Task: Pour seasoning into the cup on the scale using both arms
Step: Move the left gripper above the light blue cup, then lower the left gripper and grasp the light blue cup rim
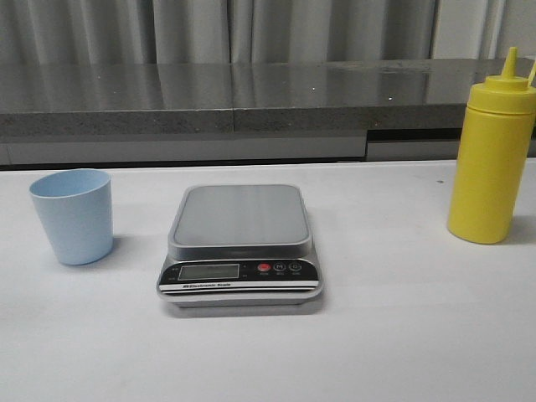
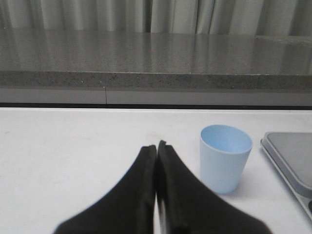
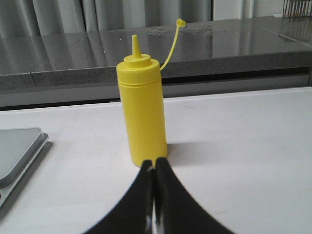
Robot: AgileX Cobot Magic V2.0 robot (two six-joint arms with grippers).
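Risk lies ahead: both claws, left (image 2: 157,148) and right (image 3: 154,165), pressed together, could topple the cup (image 1: 73,215) or tall seasoning (image 1: 490,159) unless spread first

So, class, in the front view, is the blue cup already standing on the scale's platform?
No, the blue cup stands on the table left of the scale, whose platform is bare.

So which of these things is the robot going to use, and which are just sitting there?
For the job:
- yellow squeeze bottle, standing on the table
- pale blue cup, beside the scale, not on it yet
- scale
- left gripper and right gripper, both shut, holding nothing

Just there:
- grey stone ledge
- curtains
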